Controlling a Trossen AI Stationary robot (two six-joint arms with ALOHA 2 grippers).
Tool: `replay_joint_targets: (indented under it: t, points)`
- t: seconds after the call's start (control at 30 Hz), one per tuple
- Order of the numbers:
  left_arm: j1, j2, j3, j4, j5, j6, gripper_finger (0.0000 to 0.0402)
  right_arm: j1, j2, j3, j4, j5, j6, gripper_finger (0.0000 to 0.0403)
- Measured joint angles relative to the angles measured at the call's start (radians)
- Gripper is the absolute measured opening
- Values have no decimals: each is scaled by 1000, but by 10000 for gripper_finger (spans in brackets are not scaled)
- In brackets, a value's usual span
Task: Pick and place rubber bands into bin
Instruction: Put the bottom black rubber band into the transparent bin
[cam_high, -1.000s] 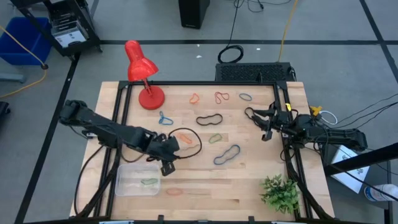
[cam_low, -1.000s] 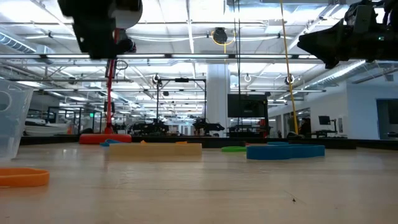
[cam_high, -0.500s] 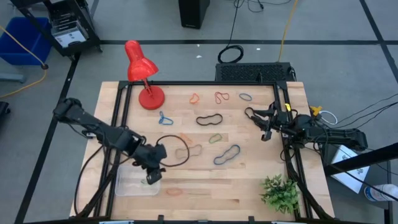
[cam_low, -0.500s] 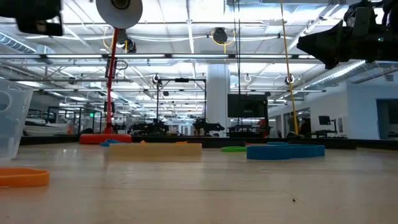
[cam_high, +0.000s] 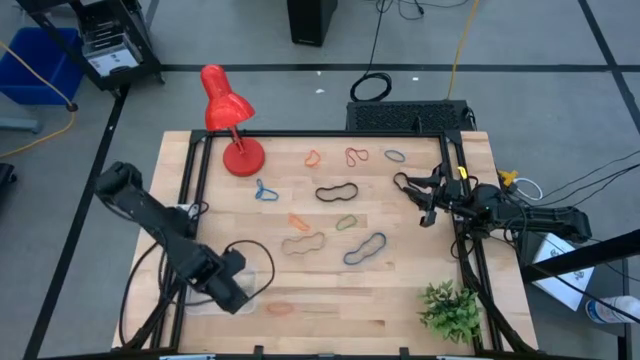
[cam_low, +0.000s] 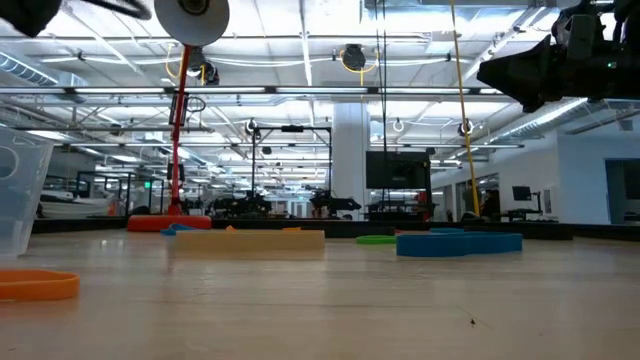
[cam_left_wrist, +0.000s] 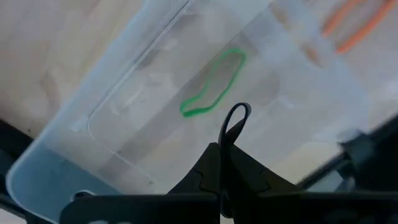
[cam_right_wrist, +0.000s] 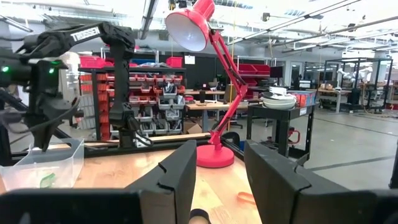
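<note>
My left gripper (cam_high: 230, 291) hangs over the clear bin (cam_high: 196, 303) at the table's near left, pointing down and shut on a thin black rubber band (cam_left_wrist: 235, 119). A green band (cam_left_wrist: 213, 83) lies on the bin's floor. Several more bands lie flat on the wood: a black one (cam_high: 338, 192), blue ones (cam_high: 365, 248) (cam_high: 265, 191), a tan one (cam_high: 304, 243), and orange and red ones (cam_high: 313, 158) (cam_high: 357, 156). My right gripper (cam_high: 425, 207) waits open at the table's right edge, with nothing between its fingers (cam_right_wrist: 180, 174). My left gripper pinches the black band between its two shut fingers, coming from above and pointing down. A short bend of the band (cam_left_wrist: 236, 117) sticks out past the fingertips, over the bin. The arm's own black cable (cam_high: 266, 262) arcs out beside the gripper toward the table's right.
A red desk lamp (cam_high: 228, 120) stands at the far left. A small green plant (cam_high: 450, 310) sits at the near right corner. Black frame rails (cam_high: 196, 190) run along the table's left and right sides. An orange band (cam_high: 280, 309) lies just right of the bin.
My left gripper has travelled from the table's middle toward the near left corner, ending over the bin and a little lower, and its wrist has rolled. It stays shut. The black band has come along.
</note>
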Motion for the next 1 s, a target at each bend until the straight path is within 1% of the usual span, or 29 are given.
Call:
replay_joint_targets:
  t: [0.1,0.3,0.5,0.67,0.73,1.0]
  points:
    - [-17,48,-5,5,3,-19,16,0,0,0,1,0,0,130]
    - [-17,116,-5,8,-1,-15,7,0,0,0,1,0,3,130]
    - [-15,173,-5,22,-8,0,29,0,0,0,1,0,3,130]
    - [-8,211,-5,86,-16,27,9,0,1,0,1,0,3,130]
    - [-4,212,-5,92,-28,27,8,0,1,0,1,0,2,130]
    - [-4,212,-5,92,-60,35,57,0,1,0,1,0,3,130]
